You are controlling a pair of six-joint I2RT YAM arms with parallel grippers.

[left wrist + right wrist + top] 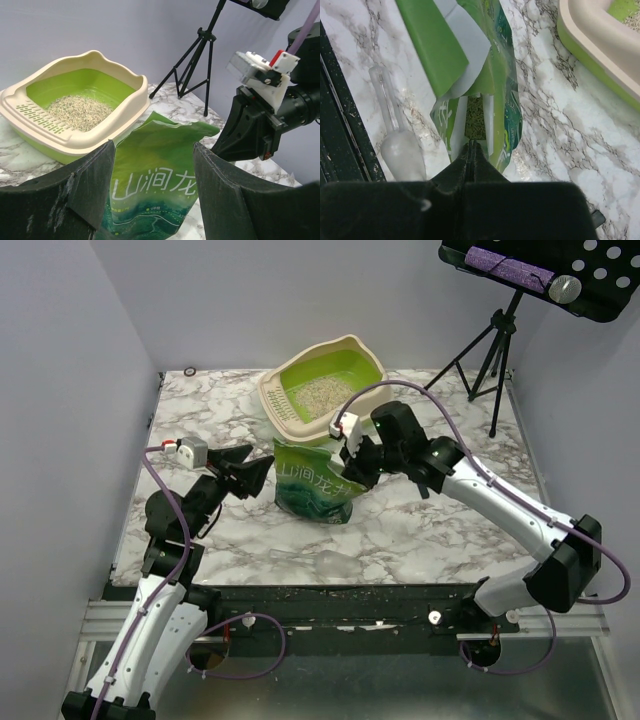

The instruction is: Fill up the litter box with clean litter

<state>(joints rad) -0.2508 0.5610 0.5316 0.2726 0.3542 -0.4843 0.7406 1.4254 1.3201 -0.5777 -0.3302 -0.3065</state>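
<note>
The litter box (300, 420) stands at the back middle of the marble table, lime-green inside with a beige rim. A patch of pale litter (318, 392) lies in it, also in the left wrist view (80, 111). A green printed bag (315, 485) stands upright just in front of the box, mouth open. More granules (476, 117) show inside it. My right gripper (471, 145) is shut on the bag's top right edge. My left gripper (154, 150) is open and empty, just left of the bag (155, 185), which shows between its fingers.
A clear plastic scoop (400, 145) lies on the table beside the bag, near the black front edge. A black tripod stand (490, 350) rises at the back right corner. A small black ring (190, 371) lies at the back left. Grey walls close both sides.
</note>
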